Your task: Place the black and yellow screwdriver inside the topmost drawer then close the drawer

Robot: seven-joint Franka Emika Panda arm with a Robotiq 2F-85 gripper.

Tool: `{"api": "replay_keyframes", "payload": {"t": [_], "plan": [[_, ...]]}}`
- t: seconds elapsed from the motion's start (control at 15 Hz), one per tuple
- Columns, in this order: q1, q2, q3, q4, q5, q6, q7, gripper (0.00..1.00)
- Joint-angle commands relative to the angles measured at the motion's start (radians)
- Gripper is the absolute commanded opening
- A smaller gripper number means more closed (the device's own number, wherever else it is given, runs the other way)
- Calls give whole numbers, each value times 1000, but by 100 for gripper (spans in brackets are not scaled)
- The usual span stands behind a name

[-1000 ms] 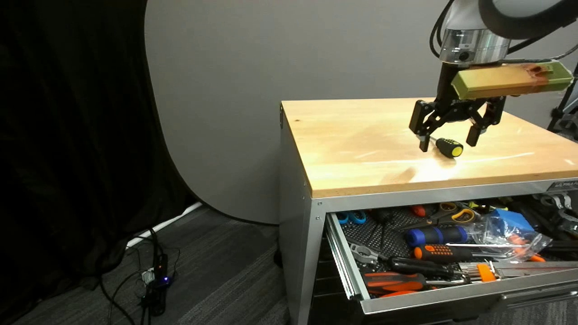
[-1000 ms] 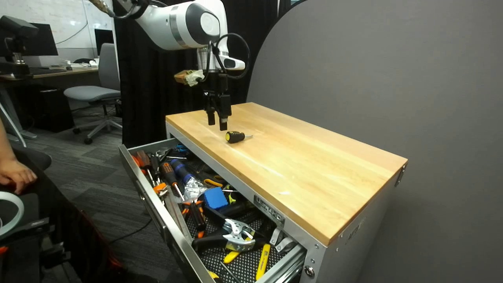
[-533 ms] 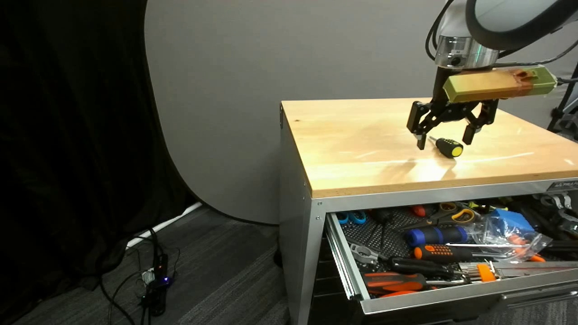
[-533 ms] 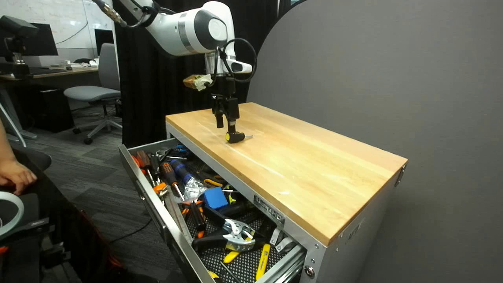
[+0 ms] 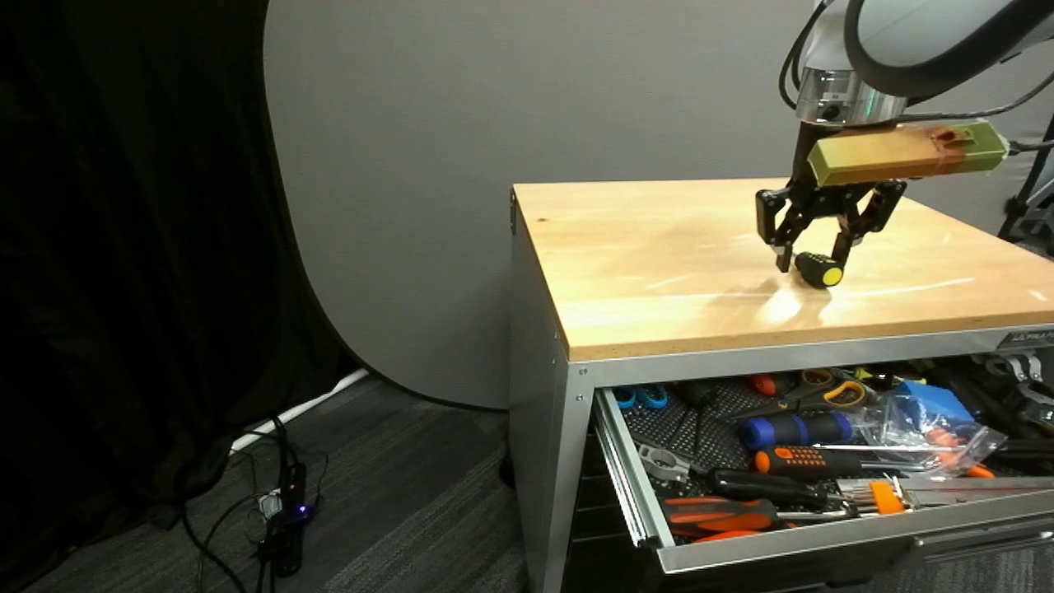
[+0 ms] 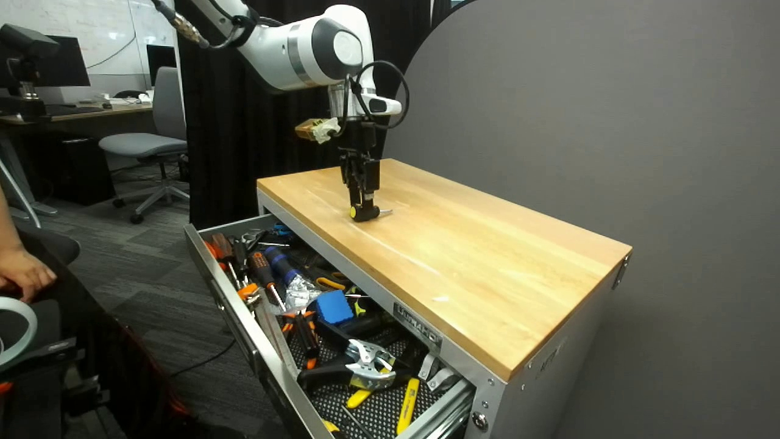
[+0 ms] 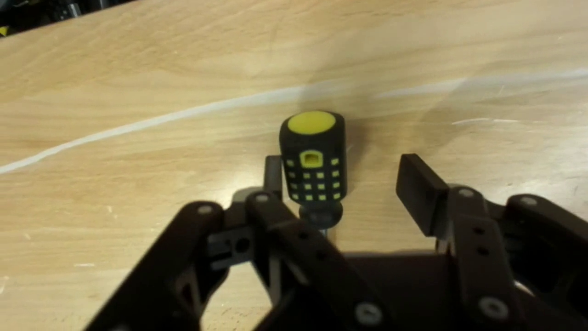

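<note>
The black and yellow screwdriver (image 5: 820, 270) lies on the wooden tabletop, its yellow end facing the open drawer side. It also shows in an exterior view (image 6: 365, 213) and in the wrist view (image 7: 314, 161). My gripper (image 7: 344, 184) is partly open around its handle. In the wrist view the left finger is right beside the handle; contact is unclear. The right finger stands apart, with a gap. The gripper shows low over the tabletop in both exterior views (image 5: 813, 254) (image 6: 362, 202). The topmost drawer (image 5: 823, 538) is pulled open; its front rim also shows in an exterior view (image 6: 255, 332).
The drawer holds many tools, including a blue-handled tool (image 5: 797, 430), an orange and black screwdriver (image 5: 807, 463), a blue block (image 6: 334, 306) and a metal clamp (image 6: 369, 360). The tabletop (image 6: 475, 262) ends above the drawer. A person's hand (image 6: 24, 271) is at one side.
My gripper has come down and across to the screwdriver. Its fingers have drawn closer together around the handle. The screwdriver and the drawer have not moved.
</note>
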Motion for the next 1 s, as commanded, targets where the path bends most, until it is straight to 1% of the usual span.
{"api": "replay_keyframes", "payload": {"t": [0.0,0.07,0.2,0.33,0.47,0.67,0.93], "plan": [[25,23,-28,49,-10,-22,22,35],[25,23,-29,48,-9,-20,23,26],[18,17,-24,40,5,-21,17,12],[20,-7,-20,11,9,-17,19,16],[17,-59,-19,-57,8,-5,16,14],[6,-182,-10,-232,12,12,-2,13],[-1,-318,-6,-439,4,20,28,13]]}}
